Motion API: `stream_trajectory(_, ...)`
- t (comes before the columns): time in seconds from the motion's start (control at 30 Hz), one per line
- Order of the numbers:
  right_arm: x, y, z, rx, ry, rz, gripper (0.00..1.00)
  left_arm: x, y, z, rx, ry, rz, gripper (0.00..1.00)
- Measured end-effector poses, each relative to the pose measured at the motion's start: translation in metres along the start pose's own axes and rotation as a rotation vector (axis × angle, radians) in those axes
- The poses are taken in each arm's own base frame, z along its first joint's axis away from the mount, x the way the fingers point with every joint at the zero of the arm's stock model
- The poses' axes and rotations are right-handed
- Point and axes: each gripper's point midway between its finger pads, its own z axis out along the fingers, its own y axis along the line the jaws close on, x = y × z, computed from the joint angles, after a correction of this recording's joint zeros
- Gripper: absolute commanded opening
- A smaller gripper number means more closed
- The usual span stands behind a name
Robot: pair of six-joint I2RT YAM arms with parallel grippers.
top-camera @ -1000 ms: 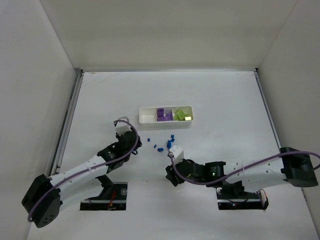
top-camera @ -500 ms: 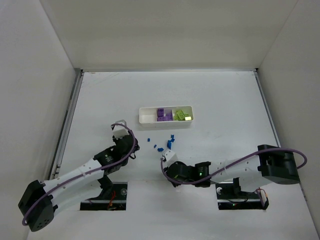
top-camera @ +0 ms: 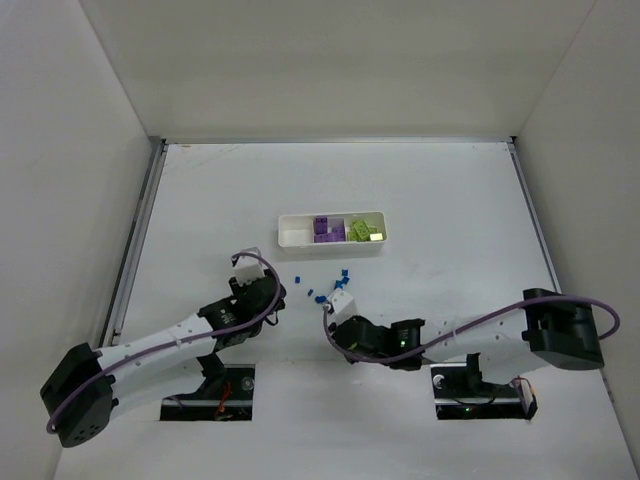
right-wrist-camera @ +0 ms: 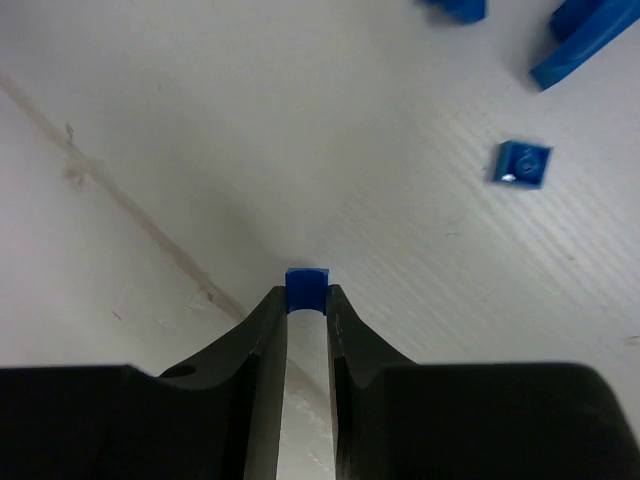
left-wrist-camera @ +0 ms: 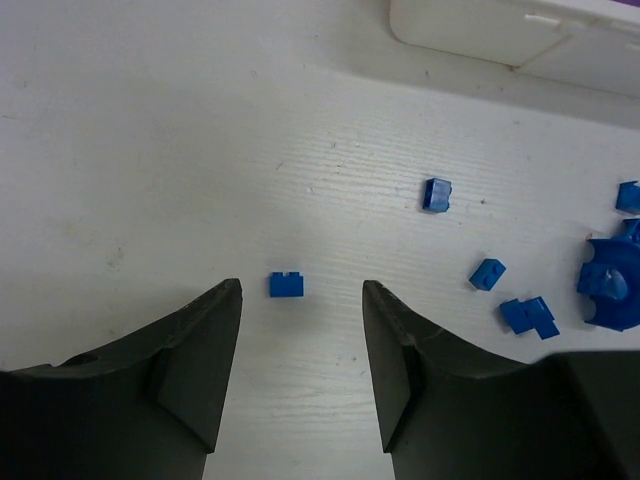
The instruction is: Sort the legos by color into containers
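Note:
The white tray stands mid-table, with purple blocks in its middle compartment and lime-green ones in its right one. Tiny blue pieces are scattered on the table in front of it. My left gripper is open and low over the table, with one blue brick lying just ahead between its tips, untouched. My right gripper is shut on a small blue piece at its fingertips. Seen from above, the right gripper sits just in front of the blue scatter.
More blue pieces lie right of the left gripper, below the tray's near wall. In the right wrist view, loose blue pieces lie further ahead. White walls enclose the table.
The right gripper has closed its jaws onto a blue piece. The left gripper has opened wider and moved back a little.

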Motion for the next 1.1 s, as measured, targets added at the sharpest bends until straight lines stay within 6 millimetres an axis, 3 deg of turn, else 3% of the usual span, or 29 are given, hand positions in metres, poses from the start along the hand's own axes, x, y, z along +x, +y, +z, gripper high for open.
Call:
stream_trajectory(0.23,-0.061,-0.034,-0.012,0.052,-0.176,0.137,0.20,0.012,0.000,0.002,-0.013,0.026,0.043,0.46)
stream_trajectory(0.8,-0.124,-0.086,0.008,0.135,-0.307,0.251,0.20,0.019,0.001,0.020,-0.066,0.024,0.080,0.36)
stream_trajectory(1.1,-0.178,-0.102,0.026,0.131,-0.365,0.290,0.21,0.024,0.006,0.026,-0.093,0.038,0.109,0.29)
